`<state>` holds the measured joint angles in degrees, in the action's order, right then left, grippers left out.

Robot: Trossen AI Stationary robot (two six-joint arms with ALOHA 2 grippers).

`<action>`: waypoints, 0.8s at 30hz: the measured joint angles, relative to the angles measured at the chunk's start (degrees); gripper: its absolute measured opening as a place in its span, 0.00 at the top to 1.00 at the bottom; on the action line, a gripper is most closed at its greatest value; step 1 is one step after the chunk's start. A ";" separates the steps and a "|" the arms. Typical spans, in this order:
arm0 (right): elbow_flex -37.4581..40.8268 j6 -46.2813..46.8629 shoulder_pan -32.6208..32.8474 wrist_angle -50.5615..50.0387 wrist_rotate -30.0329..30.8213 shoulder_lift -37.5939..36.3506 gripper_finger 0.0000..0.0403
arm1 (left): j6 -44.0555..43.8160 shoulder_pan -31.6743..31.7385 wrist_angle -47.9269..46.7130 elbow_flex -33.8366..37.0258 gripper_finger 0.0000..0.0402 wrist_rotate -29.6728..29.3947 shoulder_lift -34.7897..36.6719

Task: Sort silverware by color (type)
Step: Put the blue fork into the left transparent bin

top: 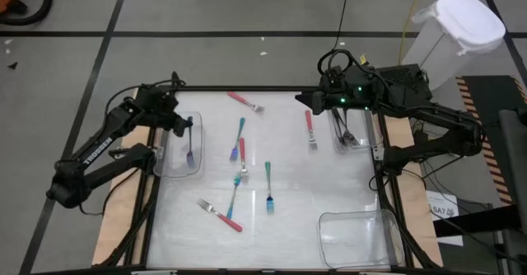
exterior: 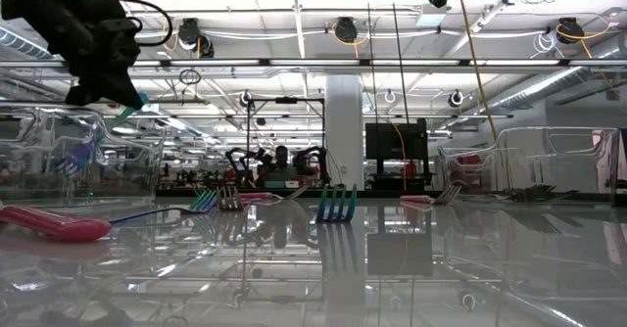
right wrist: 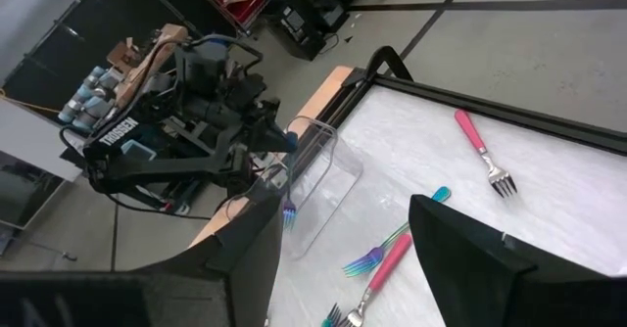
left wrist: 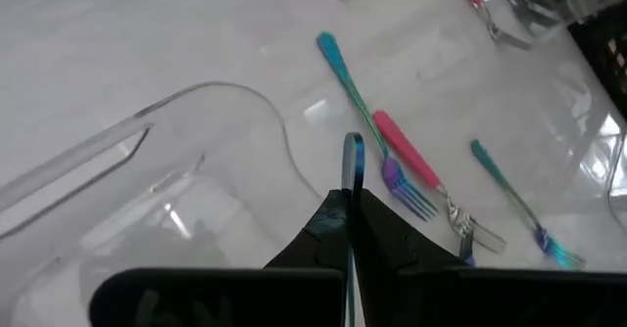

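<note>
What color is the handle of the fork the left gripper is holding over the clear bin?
Teal-blue; the fork pinched in the left gripper shows best in the left wrist view.

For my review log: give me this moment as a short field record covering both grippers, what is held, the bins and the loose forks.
left gripper: shut on a teal fork, above the left bin
right gripper: open, empty, beside the right bin
left bin: empty
right bin: dark forks inside
front right bin: no forks visible
loose forks: pink and teal, mid-table

"TROSSEN" in white lettering on the left arm (top: 97, 148)
</note>
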<state>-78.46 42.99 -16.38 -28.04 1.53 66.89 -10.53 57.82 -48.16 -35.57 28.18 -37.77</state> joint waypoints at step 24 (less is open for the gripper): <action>0.00 -1.23 0.00 0.01 -0.05 0.00 0.46 | -7.21 -5.19 -0.95 3.20 0.95 -8.23 -0.50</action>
<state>-78.46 41.76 -16.38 -28.03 1.48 66.89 -17.74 52.62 -49.11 -32.37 19.96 -38.26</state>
